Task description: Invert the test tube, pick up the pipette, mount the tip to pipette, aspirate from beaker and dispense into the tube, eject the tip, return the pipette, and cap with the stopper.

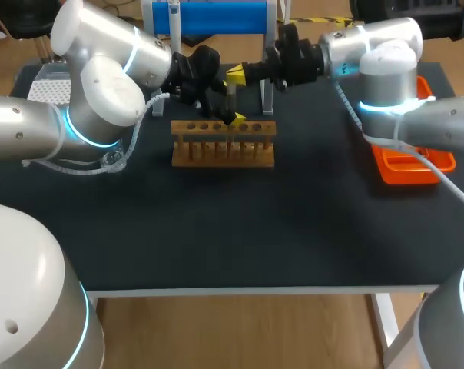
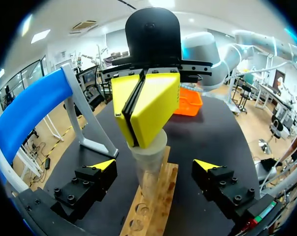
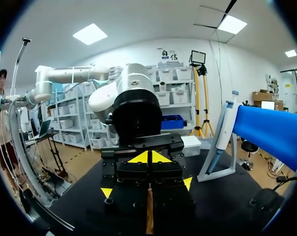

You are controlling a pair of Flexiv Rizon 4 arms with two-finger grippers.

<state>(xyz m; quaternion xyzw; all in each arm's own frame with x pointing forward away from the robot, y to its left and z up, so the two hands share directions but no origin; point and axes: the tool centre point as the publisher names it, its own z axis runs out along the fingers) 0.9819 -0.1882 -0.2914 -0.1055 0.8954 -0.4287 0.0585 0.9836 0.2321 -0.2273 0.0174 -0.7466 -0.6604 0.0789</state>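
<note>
Our left pincer (image 2: 156,166) hangs open astride the tube (image 2: 149,173), which stands in the wooden rack (image 2: 165,191) on the tabletop (image 1: 293,223). Our right pincer (image 2: 139,137) is closed, tips on the pale stopper (image 2: 156,146). We judge this the capping step; next, let go. Only the left wrist view shows the stopper; the right wrist view shows the pipette (image 3: 221,137) on its blue stand (image 3: 271,132).

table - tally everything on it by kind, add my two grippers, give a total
wooden rack: 1
test tube: 1
stopper: 1
pipette: 1
blue pipette stand: 1
clear beaker: 1
white tip box: 1
orange tray: 1
grippers: 2, left gripper and right gripper
total: 10
</note>
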